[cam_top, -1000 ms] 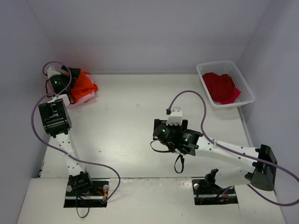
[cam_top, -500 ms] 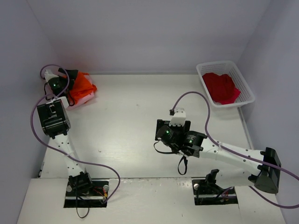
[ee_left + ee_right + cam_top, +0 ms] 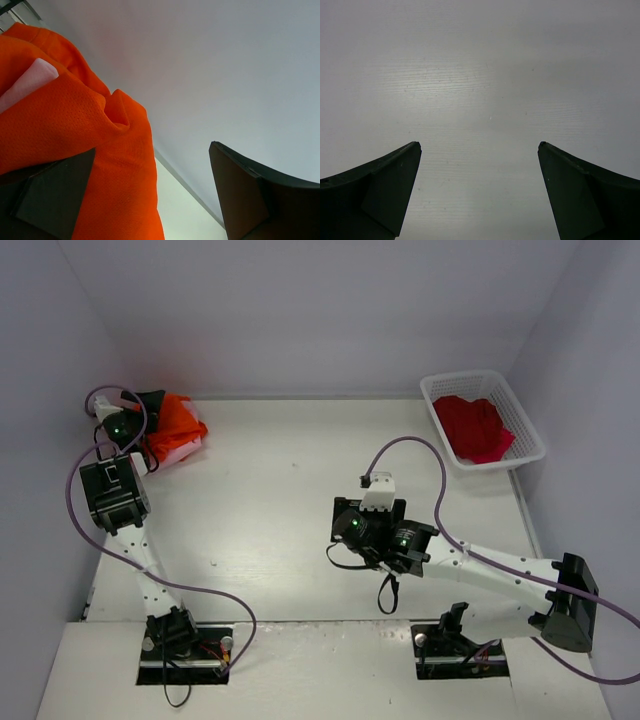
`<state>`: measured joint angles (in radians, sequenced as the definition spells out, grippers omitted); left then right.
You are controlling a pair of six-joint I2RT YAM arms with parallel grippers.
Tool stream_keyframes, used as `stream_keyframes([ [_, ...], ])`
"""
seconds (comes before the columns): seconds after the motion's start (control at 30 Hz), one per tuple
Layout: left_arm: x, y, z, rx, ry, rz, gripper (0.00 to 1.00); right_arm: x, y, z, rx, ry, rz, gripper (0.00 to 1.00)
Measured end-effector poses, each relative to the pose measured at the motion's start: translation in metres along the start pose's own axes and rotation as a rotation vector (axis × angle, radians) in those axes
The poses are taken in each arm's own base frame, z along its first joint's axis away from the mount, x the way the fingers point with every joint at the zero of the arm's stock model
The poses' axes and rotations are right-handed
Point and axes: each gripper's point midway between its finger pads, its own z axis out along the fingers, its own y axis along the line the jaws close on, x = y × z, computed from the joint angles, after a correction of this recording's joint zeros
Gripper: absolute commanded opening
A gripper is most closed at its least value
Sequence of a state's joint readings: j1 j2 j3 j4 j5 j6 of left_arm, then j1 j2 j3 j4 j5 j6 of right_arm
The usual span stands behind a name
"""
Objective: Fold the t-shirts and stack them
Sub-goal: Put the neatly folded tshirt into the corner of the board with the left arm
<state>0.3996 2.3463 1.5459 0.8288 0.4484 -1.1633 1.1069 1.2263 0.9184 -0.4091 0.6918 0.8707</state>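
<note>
The orange t-shirt (image 3: pixel 178 423) sits bundled on the pale pink t-shirt (image 3: pixel 25 82) in the far-left corner of the desk (image 3: pixel 260 500). It looks rumpled rather than crisply flat. The left gripper (image 3: pixel 153 146) hangs wide open at its edge, pinching nothing. The right gripper (image 3: pixel 477 145) is open too, empty over bare desk. The red t-shirt (image 3: pixel 472 427) lies crumpled in the white basket (image 3: pixel 527 420) at far right. I'd judge two shirts are stacked, so next the red one needs lifting out and spreading flat.
</note>
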Motion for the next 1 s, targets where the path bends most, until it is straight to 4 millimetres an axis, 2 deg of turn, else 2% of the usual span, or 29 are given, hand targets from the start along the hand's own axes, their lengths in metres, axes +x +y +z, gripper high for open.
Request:
stream_keyframes([
  [0.27,0.001,-0.005,-0.005,-0.006,0.018,-0.017,0.93,0.001,0.002,-0.001,-0.007,0.002,0.008,1.00],
  [0.47,0.003,-0.012,-0.021,-0.027,0.028,-0.060,0.93,0.003,0.005,-0.003,-0.018,0.004,0.007,1.00],
  [0.67,-0.003,-0.024,-0.032,-0.044,0.019,-0.098,0.93,0.004,0.007,-0.005,-0.023,0.004,0.003,1.00],
  [0.87,-0.020,-0.054,-0.037,-0.025,-0.008,-0.095,0.93,0.004,0.007,-0.005,-0.022,0.004,0.002,1.00],
  [1.0,-0.036,-0.089,-0.044,0.025,-0.039,-0.112,0.93,0.004,0.007,-0.005,-0.023,0.003,-0.001,1.00],
])
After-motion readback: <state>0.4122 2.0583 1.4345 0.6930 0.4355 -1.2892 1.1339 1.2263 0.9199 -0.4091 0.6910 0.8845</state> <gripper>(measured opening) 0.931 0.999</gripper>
